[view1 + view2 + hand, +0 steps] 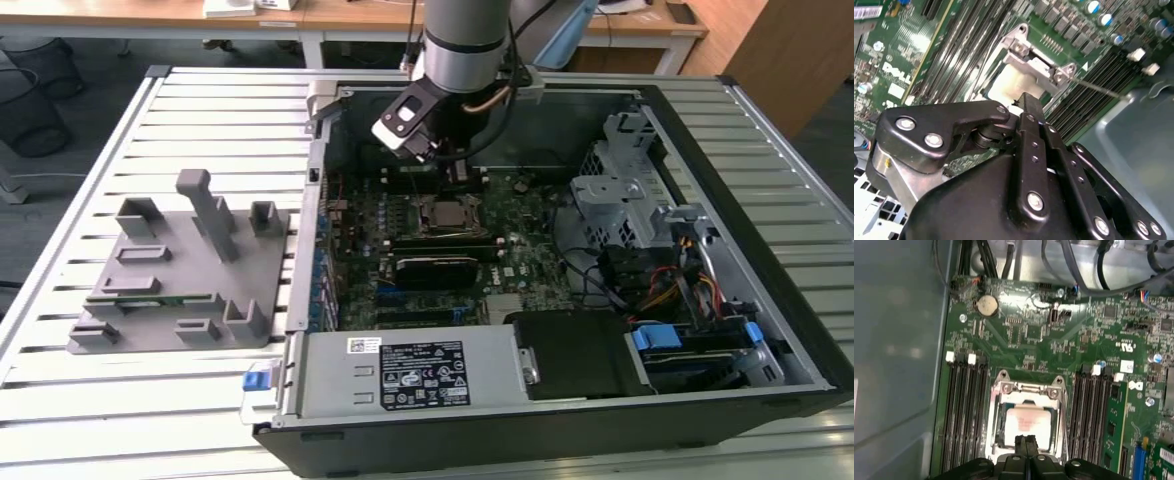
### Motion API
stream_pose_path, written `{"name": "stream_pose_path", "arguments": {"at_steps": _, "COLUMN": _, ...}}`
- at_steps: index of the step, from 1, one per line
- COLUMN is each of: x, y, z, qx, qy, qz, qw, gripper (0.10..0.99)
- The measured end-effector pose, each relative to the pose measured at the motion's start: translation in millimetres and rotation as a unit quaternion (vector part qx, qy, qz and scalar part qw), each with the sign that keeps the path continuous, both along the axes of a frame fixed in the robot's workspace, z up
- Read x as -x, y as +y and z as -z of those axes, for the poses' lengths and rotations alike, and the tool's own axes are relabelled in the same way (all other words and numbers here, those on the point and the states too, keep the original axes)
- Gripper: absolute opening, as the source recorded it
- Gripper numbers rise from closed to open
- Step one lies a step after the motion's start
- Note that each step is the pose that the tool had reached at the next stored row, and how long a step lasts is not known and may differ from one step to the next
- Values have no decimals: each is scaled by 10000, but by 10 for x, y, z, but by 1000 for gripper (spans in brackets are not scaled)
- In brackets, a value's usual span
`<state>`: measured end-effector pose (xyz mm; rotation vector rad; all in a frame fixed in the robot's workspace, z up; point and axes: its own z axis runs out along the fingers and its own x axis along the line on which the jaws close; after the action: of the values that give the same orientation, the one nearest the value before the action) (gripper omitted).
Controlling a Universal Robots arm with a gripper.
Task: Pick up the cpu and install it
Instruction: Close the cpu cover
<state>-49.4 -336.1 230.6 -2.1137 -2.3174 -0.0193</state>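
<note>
Your arm reaches down into an open computer case [787, 330] that lies on a slatted table [214, 110]. The gripper [1026, 441] hangs low over the motherboard [1054, 355], right at the socket frame [1026, 387]. The cpu [1026, 420] lies flat inside that frame as a pale square with a soft glare on its top, between two banks of memory slots [964, 405]. In the first wrist view the two fingers are pressed together with no gap between them and nothing held. Their tips are at the near edge of the chip, either touching it or just above it; you cannot tell which. In the second wrist view a thin wire lever [1099, 87] stands out from the frame's corner, so the socket does not look latched. On the exterior view's left, well apart from the case, the grey fixture [174, 270] holds a green memory stick [147, 297] and no chip. Judged from this, pickup and carry are done and you are in the install step, with the chip placed in the socket. Any move from here calls for keeping the fingers from dragging sideways across the chip, and for checking that it sits level and square in the frame.
</note>
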Motion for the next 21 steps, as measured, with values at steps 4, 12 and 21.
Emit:
{"name": "stream_pose_path", "arguments": {"at_steps": 4, "x": 43, "y": 0, "z": 34, "qx": 0, "qy": 0, "qz": -17, "qw": 10000, "gripper": 106}}
{"name": "stream_pose_path", "arguments": {"at_steps": 12, "x": 117, "y": -1, "z": 115, "qx": -1, "qy": 0, "qz": -36, "qw": 10000, "gripper": 106}}
{"name": "stream_pose_path", "arguments": {"at_steps": 21, "x": 154, "y": -1, "z": 210, "qx": -1, "qy": 0, "qz": -38, "qw": 10000, "gripper": 106}}
